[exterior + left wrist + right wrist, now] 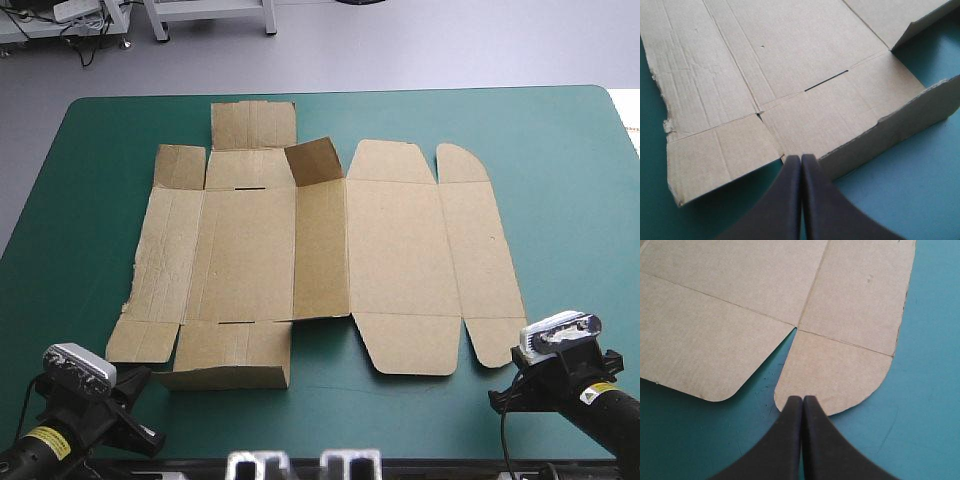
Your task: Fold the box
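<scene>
The box (380, 250), a cut sheet of brown corrugated board, lies mostly flat, centred on the teal-green desk (570, 170). The left end effector (801, 157) at 7 o'clock and right end effector (803, 398) at 5 o'clock are pressed together, empty, probably stationed to lift its near flaps.

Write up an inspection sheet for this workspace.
Surface: teal-green cover, smooth.
Job's things: brown box, an unfolded sheet lying mostly flat; a far flap and the near-left flap stand raised.
Clutter: nothing seen.
Grippers: left gripper shut, at the box's near-left edge; right gripper shut, at the rounded near-right flap; neither holds anything.
Cables: black ones at the grippers and under the rack at the far left.
Surroundings: grey floor and a white metal rack beyond the desk's far edge.
</scene>
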Robot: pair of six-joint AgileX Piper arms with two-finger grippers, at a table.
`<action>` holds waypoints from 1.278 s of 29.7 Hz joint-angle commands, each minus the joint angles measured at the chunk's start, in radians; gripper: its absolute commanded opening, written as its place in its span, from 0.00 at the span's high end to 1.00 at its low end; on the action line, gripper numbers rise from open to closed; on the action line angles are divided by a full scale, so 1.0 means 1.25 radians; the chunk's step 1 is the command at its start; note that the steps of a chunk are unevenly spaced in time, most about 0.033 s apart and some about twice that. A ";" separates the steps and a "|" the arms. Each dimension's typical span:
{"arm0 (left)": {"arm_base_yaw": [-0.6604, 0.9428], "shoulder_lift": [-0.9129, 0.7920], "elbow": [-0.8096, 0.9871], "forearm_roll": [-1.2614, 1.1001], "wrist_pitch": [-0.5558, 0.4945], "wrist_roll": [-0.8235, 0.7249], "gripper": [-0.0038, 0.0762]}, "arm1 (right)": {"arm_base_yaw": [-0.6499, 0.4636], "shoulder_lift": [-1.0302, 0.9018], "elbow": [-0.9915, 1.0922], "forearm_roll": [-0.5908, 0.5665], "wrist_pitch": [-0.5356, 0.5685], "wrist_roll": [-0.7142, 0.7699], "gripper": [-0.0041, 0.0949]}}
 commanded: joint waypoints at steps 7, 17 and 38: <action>0.001 0.010 -0.023 -0.008 -0.060 -0.001 0.97 | -0.001 0.006 -0.018 0.017 -0.041 -0.005 0.98; 0.001 0.118 -0.176 0.058 -0.119 -0.044 0.97 | -0.001 0.006 -0.018 0.017 -0.041 -0.005 0.98; 0.125 0.779 -0.565 0.494 0.060 -0.289 0.96 | -0.001 0.006 -0.018 0.017 -0.041 -0.005 0.98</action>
